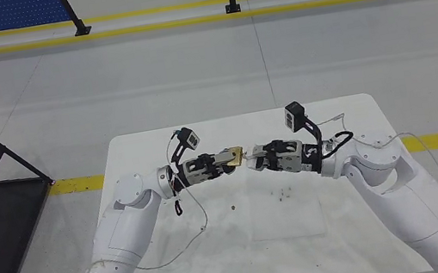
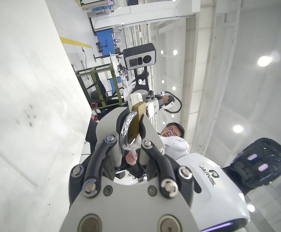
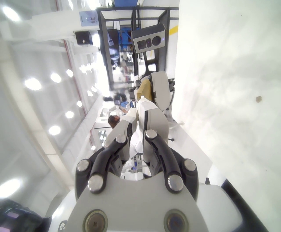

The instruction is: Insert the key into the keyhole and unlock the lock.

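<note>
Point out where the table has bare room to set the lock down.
Widest free patch: the near side of the table, between the two forearms, bordered by the left arm's thin cable. A narrower strip lies between the claws and the far edge. Crowded: the centre, where the left claw holding the lock meets the right claw.

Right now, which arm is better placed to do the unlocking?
Right, probably. The left gripper is shut on the lock, holding it above the table, so it is occupied. The right gripper, fingers shut, points straight at the lock's free end.
</note>
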### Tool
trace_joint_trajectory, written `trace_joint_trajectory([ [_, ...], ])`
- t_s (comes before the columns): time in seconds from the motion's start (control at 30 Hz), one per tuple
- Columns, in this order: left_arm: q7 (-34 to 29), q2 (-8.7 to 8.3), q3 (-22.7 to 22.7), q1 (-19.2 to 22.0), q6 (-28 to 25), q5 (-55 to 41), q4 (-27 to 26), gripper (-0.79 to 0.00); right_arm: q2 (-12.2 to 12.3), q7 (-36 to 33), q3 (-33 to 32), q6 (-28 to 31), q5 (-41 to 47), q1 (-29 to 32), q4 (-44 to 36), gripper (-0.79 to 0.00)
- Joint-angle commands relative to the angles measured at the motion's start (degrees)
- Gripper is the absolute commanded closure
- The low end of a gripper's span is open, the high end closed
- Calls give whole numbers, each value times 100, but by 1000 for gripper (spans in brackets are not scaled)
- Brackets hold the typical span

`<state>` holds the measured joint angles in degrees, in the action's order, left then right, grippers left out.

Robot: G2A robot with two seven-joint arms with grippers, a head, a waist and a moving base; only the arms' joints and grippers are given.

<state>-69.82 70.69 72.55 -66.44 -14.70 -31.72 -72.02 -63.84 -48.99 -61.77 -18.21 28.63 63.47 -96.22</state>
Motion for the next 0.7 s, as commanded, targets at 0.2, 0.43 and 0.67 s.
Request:
trace_joint_trajectory([
  [0.2,0,0,0,0,0,0,0,0,-4,151,22,-163,-35,-4,-39,0],
  [0.43,0,0,0,0,0,0,0,0,-9,238,30,-389,64,12,-37,0],
  [0.67,0,0,0,0,0,0,0,0,-28,341,30,-573,284,-1,32,0],
])
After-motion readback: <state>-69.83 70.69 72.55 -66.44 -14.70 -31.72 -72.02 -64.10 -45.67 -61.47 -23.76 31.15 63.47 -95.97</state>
